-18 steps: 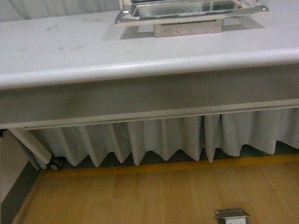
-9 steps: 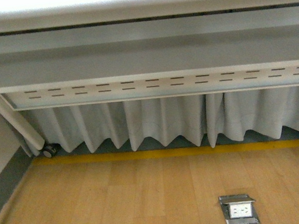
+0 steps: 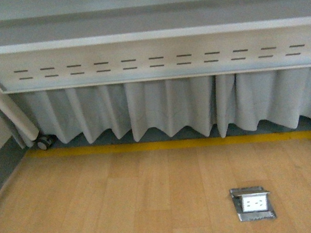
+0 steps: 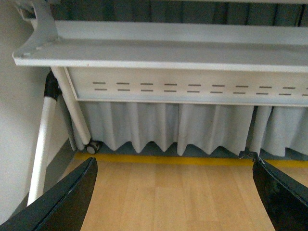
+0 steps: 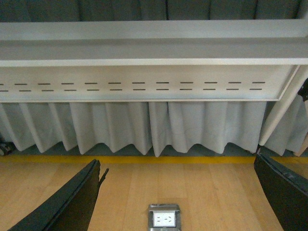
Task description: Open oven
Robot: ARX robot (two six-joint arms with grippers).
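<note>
Front view: only the underside of the counter [image 3: 145,17], its slotted white panel [image 3: 155,61], a pleated grey curtain [image 3: 166,112], a yellow floor stripe [image 3: 169,144], the wood floor [image 3: 109,205] and a metal floor outlet box [image 3: 252,202] with a white socket. A caster wheel [image 3: 44,142] sits at the foot of a slanted leg. The oven is out of frame in every view; no arms here, and no readable writing anywhere.

Left wrist view: left gripper [image 4: 175,202] with dark fingers [image 4: 62,204] spread wide apart, holding nothing, hanging over the floor. Same panel, curtain and wheel; outlet box not seen.

Right wrist view: right gripper [image 5: 178,202], fingers [image 5: 65,207] wide apart, empty, outlet box between them below.
</note>
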